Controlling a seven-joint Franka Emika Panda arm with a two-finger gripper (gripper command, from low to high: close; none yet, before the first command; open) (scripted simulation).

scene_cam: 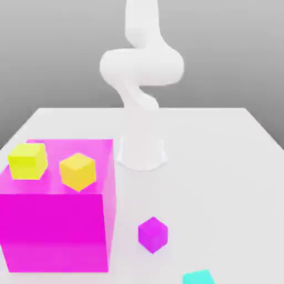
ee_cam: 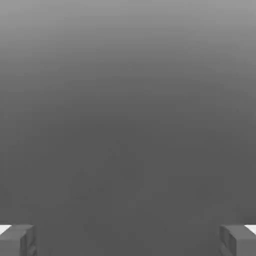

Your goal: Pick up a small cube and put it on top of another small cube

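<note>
A wide white flat table holds everything. The white robot arm stands at the far middle of the table and bends up high. A big pink box sits near, on the exterior view's left. Two yellow cubes rest on top of it: a lemon-yellow cube to the left and an orange-yellow cube to its right. A tiny purple cube sits on the table just right of the box. The tiny teal cube lies nearest, right of the purple one. The gripper has its two grey fingers spread wide apart, holding nothing.
</note>
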